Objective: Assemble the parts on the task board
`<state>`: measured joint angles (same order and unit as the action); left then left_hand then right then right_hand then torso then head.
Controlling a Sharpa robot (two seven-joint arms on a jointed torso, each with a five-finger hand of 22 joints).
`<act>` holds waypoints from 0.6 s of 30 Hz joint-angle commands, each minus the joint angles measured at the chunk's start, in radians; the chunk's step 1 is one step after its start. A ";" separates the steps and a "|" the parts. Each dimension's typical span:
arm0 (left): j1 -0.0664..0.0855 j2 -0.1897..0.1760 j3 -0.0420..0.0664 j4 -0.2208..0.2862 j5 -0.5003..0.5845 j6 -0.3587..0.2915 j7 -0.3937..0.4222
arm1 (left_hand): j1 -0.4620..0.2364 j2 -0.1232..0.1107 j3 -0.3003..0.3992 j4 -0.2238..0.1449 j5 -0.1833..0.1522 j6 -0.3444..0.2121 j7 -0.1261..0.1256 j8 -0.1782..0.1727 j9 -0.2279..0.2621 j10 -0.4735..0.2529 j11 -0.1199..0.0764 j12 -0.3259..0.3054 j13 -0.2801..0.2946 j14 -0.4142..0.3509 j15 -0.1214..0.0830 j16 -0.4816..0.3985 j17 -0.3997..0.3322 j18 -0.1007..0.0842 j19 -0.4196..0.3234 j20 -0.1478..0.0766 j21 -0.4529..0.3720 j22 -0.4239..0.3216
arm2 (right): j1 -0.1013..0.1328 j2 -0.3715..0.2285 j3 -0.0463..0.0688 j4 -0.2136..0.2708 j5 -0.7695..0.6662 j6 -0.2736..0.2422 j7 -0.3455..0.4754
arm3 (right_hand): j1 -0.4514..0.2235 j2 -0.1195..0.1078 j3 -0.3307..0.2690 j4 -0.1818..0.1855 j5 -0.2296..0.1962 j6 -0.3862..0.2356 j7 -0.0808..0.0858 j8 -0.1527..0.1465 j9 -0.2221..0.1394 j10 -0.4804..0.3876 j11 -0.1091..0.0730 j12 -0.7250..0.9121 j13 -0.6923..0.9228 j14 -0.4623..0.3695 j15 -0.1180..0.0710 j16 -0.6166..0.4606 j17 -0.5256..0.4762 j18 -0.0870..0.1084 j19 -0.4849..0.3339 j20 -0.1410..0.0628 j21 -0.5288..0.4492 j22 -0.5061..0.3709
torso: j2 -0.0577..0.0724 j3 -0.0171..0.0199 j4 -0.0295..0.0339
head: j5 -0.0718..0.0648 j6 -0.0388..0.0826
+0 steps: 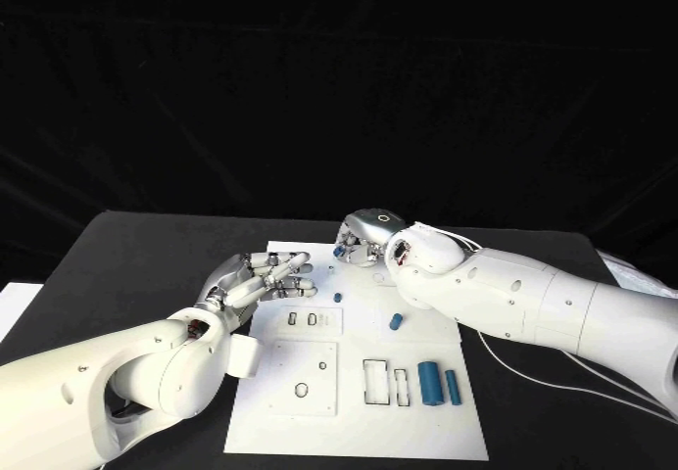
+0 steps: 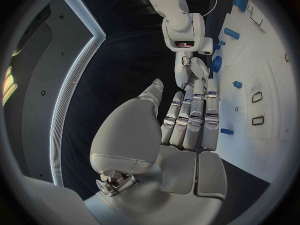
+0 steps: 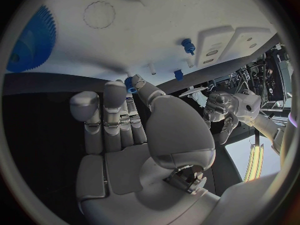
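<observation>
The white task board (image 1: 354, 411) lies mid-table. My right hand (image 1: 362, 245) hovers over its far edge and pinches a small blue part (image 3: 130, 83) between thumb and a fingertip; the same part (image 1: 341, 251) shows at the fingertips from the head. A blue gear (image 3: 31, 40) lies on the board beside that hand. My left hand (image 1: 262, 279) reaches over the board's left edge, fingers (image 2: 190, 115) stretched out together, holding nothing. A small blue peg (image 1: 339, 296) stands on the board, and a short blue cylinder (image 1: 399, 320) lies near the middle.
A thick blue cylinder (image 1: 429, 384) and a slim one (image 1: 453, 387) lie side by side on the board's right near part, next to a rectangular slot (image 1: 376, 382). A cable (image 1: 523, 367) runs across the black table under my right arm.
</observation>
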<state>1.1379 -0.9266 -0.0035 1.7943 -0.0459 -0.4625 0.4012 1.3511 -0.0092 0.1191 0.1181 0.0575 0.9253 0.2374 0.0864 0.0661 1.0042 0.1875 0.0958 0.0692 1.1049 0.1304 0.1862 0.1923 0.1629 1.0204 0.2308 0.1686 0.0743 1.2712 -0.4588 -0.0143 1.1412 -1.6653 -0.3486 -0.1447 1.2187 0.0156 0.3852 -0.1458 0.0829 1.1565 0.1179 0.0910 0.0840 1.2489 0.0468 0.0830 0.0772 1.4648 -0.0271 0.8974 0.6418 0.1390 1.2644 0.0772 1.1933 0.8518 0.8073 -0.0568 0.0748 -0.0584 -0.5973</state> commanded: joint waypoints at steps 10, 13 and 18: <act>0.001 0.003 0.001 0.001 0.000 0.023 0.004 | 0.001 0.007 -0.001 -0.004 0.000 -0.005 0.013 -0.007 -0.001 -0.006 0.001 -0.005 -0.001 -0.004 0.000 -0.003 0.001 0.018 0.005 0.004 -0.006 -0.001 | -0.002 0.016 -0.002 -0.016 -0.015 0.043 0.001 | -0.012 -0.007 0.009 0.021 -0.004 0.010 -0.007 0.001 0.025 -0.006 0.007 -0.007 -0.002 0.003 -0.002 0.004 -0.001 -0.005 -0.002 -0.004 0.007 0.001 | 0.003 -0.0015 0.0008 | 0.002 -0.004; 0.001 0.004 0.001 0.000 0.000 0.024 0.004 | 0.001 0.007 -0.001 -0.004 0.000 -0.005 0.013 -0.007 -0.001 -0.006 0.001 -0.005 -0.001 -0.004 0.000 -0.003 0.001 0.018 0.005 0.004 -0.006 -0.001 | -0.002 0.018 -0.003 -0.019 -0.016 0.041 -0.005 | -0.014 -0.011 0.010 0.026 -0.007 0.004 -0.005 -0.003 0.025 -0.011 0.009 -0.011 -0.002 0.000 -0.001 0.002 -0.007 -0.005 -0.005 -0.003 0.005 -0.003 | 0.003 -0.0017 0.0001 | 0.002 -0.005; 0.002 0.002 0.001 -0.001 0.000 0.025 0.001 | 0.002 0.007 -0.001 -0.006 0.000 -0.006 0.013 -0.008 -0.001 -0.007 0.002 -0.006 -0.001 -0.004 0.000 -0.004 0.002 0.018 0.005 0.005 -0.007 -0.001 | -0.002 0.022 -0.003 -0.030 -0.009 0.028 -0.007 | -0.024 -0.042 0.003 0.046 -0.024 -0.069 0.033 -0.030 0.010 -0.100 0.038 -0.022 -0.013 -0.017 0.024 -0.028 -0.050 -0.003 -0.024 0.014 -0.005 -0.021 | 0.003 -0.0021 -0.0001 | 0.001 -0.006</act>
<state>1.1382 -0.9255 -0.0035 1.7930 -0.0457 -0.4604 0.3995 1.3511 -0.0092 0.1191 0.1182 0.0575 0.9253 0.2374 0.0818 0.0662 1.0042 0.1875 0.0958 0.0693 1.1049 0.1304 0.1862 0.1928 0.1629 1.0203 0.2308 0.1647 0.0743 1.2708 -0.4393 -0.0170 1.1146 -1.6690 -0.3314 -0.1471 1.1929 -0.0111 0.3906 -0.1012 0.0638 1.1032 0.1416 0.0728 0.1055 1.1656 0.0826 0.0638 0.0650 1.4480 -0.0103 0.8731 0.5967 0.1391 1.2439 0.0900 1.1912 0.8320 0.8103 -0.0584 0.0752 -0.0564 -0.6022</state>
